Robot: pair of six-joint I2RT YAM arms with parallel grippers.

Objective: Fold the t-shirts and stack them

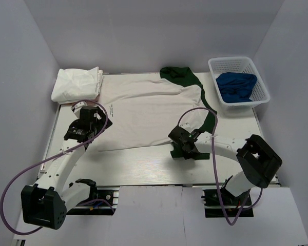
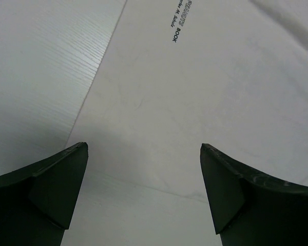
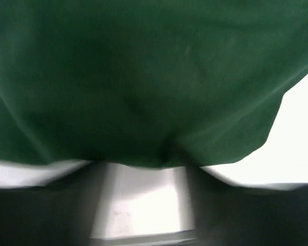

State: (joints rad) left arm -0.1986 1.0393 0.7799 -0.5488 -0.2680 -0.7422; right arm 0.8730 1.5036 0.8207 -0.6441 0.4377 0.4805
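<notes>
a folded white t-shirt (image 1: pixel 77 84) lies in the far left corner. the left gripper (image 2: pixel 143 151), jaws spread wide, hovers over the hem of the flat white t-shirt (image 1: pixel 154 107). the right gripper (image 1: pixel 185 148) sits at its near green sleeve (image 3: pixel 143 77), but the view is too blurred to tell its grip. a basket (image 1: pixel 256 97) stands far right.

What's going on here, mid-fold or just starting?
Just starting on this one. A white shirt with green sleeves lies spread flat on the table. The left gripper hovers open over the shirt's left-hand edge. The right gripper is down at a green sleeve on the near side; its wrist view is too blurred to show a grip. One folded bundle sits far left. A basket far right holds blue cloth.
</notes>
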